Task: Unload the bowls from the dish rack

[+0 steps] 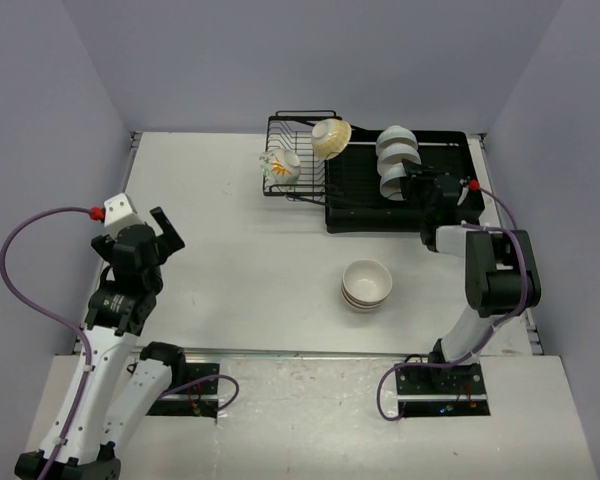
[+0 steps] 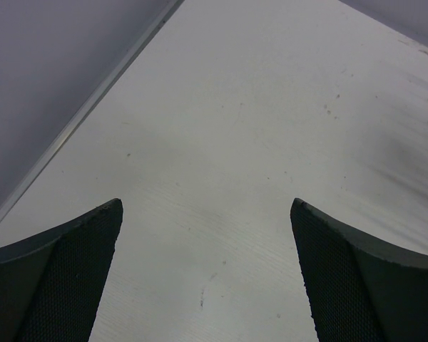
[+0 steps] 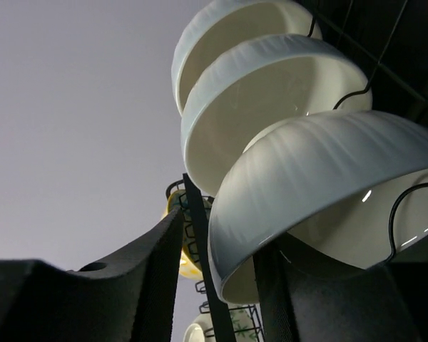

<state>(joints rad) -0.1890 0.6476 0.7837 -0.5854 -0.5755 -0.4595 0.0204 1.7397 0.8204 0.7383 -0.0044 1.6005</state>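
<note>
The black wire dish rack (image 1: pixel 298 128) joins a flat black drainer tray (image 1: pixel 365 212) at the far right. The rack holds an orange-flower bowl (image 1: pixel 280 166) and a cream-yellow bowl (image 1: pixel 331 136). Three white bowls (image 1: pixel 395 160) stand on edge on the tray. My right gripper (image 1: pixel 417 187) is open, its jaws straddling the rim of the nearest white bowl (image 3: pixel 307 178), with a gap on the outer side; it also shows in the right wrist view (image 3: pixel 225 285). A stack of tan-banded bowls (image 1: pixel 366 284) sits on the table. My left gripper (image 1: pixel 165 232) is open and empty, far left, over bare table (image 2: pixel 207 214).
A black rack bar (image 3: pixel 200 242) runs between my right gripper's left finger and the bowl rim. The second white bowl (image 3: pixel 271 100) and third white bowl (image 3: pixel 228 28) crowd close behind the nearest one. Grey walls enclose the table on three sides.
</note>
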